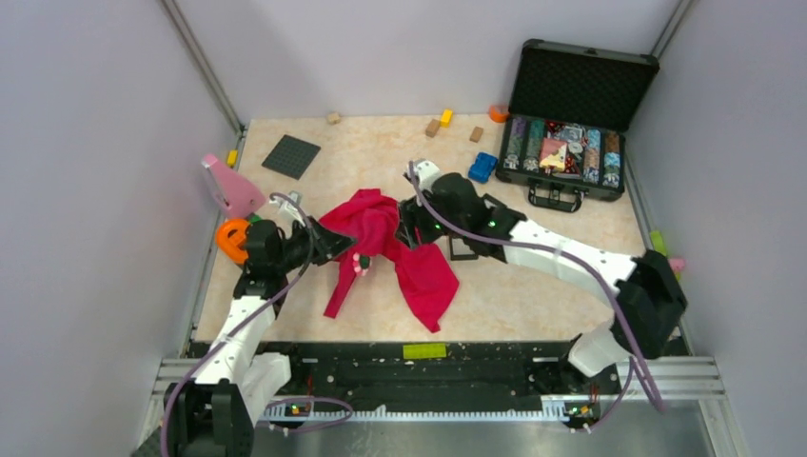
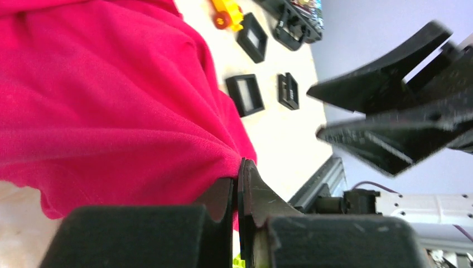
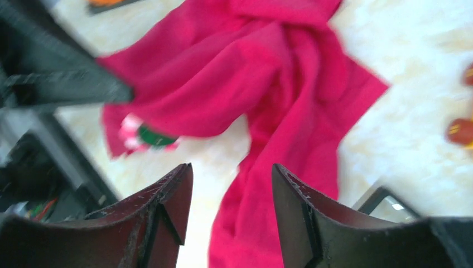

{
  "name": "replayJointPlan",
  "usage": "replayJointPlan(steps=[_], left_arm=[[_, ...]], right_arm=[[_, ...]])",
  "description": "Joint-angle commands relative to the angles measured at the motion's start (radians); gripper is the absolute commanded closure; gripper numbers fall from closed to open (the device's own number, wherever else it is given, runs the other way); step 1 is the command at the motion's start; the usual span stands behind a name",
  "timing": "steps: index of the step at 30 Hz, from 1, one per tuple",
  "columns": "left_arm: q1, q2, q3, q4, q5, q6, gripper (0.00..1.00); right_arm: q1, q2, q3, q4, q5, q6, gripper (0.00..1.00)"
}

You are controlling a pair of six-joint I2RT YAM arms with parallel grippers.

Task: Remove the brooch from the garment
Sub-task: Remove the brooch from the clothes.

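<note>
The red garment (image 1: 381,233) lies crumpled mid-table. The brooch (image 1: 363,263), pink and white with a dark centre, sits on its lower left fold; it also shows in the right wrist view as the brooch (image 3: 146,137). My left gripper (image 1: 335,244) is at the garment's left edge. In the left wrist view the left gripper (image 2: 239,174) is shut on a pinch of the garment (image 2: 111,100). My right gripper (image 1: 409,228) hovers over the garment's right side. Its fingers (image 3: 167,195) stand open above the garment (image 3: 268,111) with nothing between them.
An open black case (image 1: 571,143) of poker chips stands at the back right, with a blue toy car (image 1: 482,168) beside it. A dark baseplate (image 1: 290,156), an orange ring toy (image 1: 231,238), a pink piece (image 1: 231,186) and small blocks (image 1: 433,127) lie around.
</note>
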State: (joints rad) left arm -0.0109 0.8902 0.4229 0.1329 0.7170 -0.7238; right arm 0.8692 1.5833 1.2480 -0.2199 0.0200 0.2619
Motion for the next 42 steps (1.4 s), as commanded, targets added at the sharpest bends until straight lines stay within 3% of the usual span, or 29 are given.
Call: replayJointPlan(steps=[1, 4, 8, 13, 21, 27, 32, 36, 42], left_arm=[[0.004, -0.027, 0.007, 0.137, 0.169, -0.089, 1.0], [-0.008, -0.029, 0.002, 0.227, 0.221, -0.165, 1.0], [-0.026, -0.019, 0.006, 0.355, 0.264, -0.278, 1.0], [-0.048, 0.002, 0.026, 0.462, 0.299, -0.389, 1.0], [-0.061, -0.004, 0.067, 0.471, 0.32, -0.411, 1.0], [-0.065, 0.013, 0.074, 0.563, 0.34, -0.494, 1.0], [-0.072, 0.015, 0.073, 0.615, 0.34, -0.548, 1.0], [-0.088, 0.012, 0.067, 0.629, 0.329, -0.558, 1.0], [-0.093, -0.016, 0.068, 0.467, 0.3, -0.396, 1.0]], right_arm=[[-0.016, -0.177, -0.188, 0.148, -0.388, -0.001, 0.38], [-0.016, -0.246, -0.328, 0.269, -0.495, 0.047, 0.3], [-0.016, -0.277, -0.434, 0.419, -0.531, 0.152, 0.29], [-0.016, -0.244, -0.486, 0.587, -0.578, 0.262, 0.3], [-0.015, -0.194, -0.533, 0.809, -0.606, 0.39, 0.35], [-0.014, -0.145, -0.534, 0.886, -0.608, 0.44, 0.27], [-0.015, -0.103, -0.523, 0.982, -0.627, 0.486, 0.27], [-0.015, -0.077, -0.505, 1.046, -0.626, 0.523, 0.33], [-0.015, -0.095, -0.487, 1.045, -0.624, 0.55, 0.55]])
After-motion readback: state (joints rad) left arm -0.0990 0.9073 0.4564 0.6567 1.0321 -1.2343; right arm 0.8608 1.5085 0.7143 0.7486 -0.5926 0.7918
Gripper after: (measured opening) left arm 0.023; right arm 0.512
